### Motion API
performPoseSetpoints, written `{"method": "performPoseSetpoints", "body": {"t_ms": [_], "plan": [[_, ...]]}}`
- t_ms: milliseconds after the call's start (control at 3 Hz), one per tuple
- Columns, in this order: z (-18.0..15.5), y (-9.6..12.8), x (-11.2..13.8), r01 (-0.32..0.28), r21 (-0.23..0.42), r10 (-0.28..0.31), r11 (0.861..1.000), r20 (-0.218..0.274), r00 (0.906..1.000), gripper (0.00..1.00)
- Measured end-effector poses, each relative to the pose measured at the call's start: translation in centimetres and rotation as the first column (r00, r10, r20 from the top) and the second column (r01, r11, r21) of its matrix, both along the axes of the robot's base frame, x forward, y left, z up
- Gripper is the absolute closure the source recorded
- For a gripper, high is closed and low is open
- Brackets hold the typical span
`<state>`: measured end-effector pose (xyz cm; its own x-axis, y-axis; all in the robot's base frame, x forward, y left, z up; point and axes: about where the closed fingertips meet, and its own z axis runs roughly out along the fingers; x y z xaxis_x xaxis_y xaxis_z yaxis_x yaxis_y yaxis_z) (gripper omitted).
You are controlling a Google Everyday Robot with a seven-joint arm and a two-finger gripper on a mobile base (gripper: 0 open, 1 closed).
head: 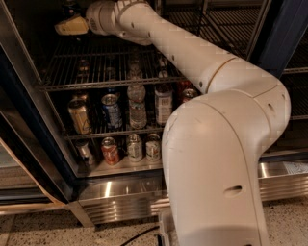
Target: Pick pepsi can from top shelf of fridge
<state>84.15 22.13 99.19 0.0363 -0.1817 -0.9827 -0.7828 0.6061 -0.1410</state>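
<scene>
The fridge (29, 144) stands open, with a dark blue door frame and steel walls. My arm reaches in from the right, and my gripper (71, 25) is at the upper left, just above the top shelf (96, 65), a grey wire rack. A dark shape (70, 7) at the frame's top edge, right above the gripper, may be the pepsi can; I cannot make out its markings. No can shows inside the gripper.
The middle rack holds a gold can (79, 115), a blue can with white markings (111, 110), a clear bottle (137, 105) and a dark bottle (163, 103). The bottom holds an orange-red can (110, 150) and silver cans (134, 146). My arm's white elbow (216, 158) blocks the right half.
</scene>
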Motion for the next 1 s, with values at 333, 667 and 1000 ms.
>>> {"method": "performPoseSetpoints", "body": {"t_ms": [333, 667, 1000], "plan": [[0.2, 0.3, 1.1, -0.005, -0.010, 0.005, 1.000, 0.009, 0.9999, 0.00], [0.0, 0.9, 2.0, -0.021, -0.024, 0.021, 0.999, 0.007, 0.9997, 0.00], [-0.8, 2.3, 3.2, -0.055, -0.054, 0.055, 0.997, -0.006, 0.9985, 0.00]]}}
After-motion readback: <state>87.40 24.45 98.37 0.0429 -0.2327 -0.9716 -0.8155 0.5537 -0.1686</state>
